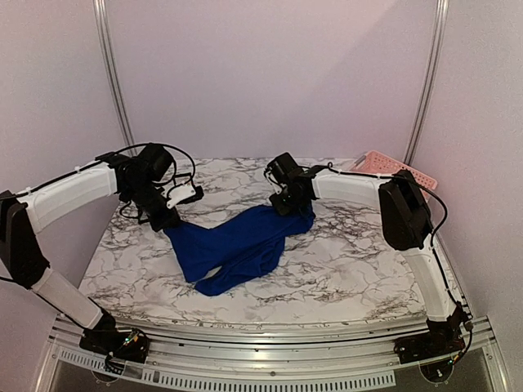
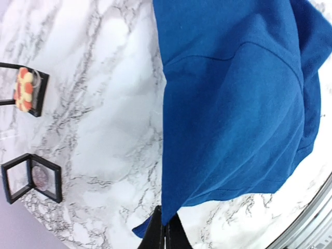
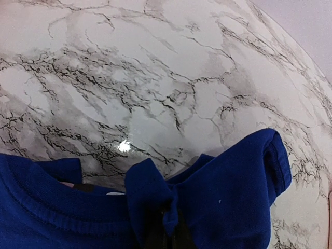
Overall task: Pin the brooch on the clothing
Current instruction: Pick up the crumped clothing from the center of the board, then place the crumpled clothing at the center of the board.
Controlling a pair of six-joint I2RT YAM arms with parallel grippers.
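Observation:
The clothing [image 1: 237, 245] is a royal blue T-shirt, bunched between both arms and lying mostly on the marble table [image 1: 351, 261]. My left gripper [image 1: 167, 222] is shut on one edge of it. In the left wrist view the black fingertips [image 2: 158, 236] pinch the lowest corner of the hanging fabric [image 2: 233, 104]. My right gripper [image 1: 292, 204] is shut on the shirt near its ribbed collar [image 3: 46, 207], and the fabric [image 3: 233, 197] wraps over and hides its fingers. The brooch [image 2: 25, 89], yellow, orange and red, lies in an open black box at the left of the left wrist view. A bit of print shows by the shirt's collar.
A second open black box [image 2: 33, 179] with a clear lid lies near the first one. A pink perforated basket [image 1: 392, 167] stands at the back right corner. Pale walls and two metal posts close the table in behind.

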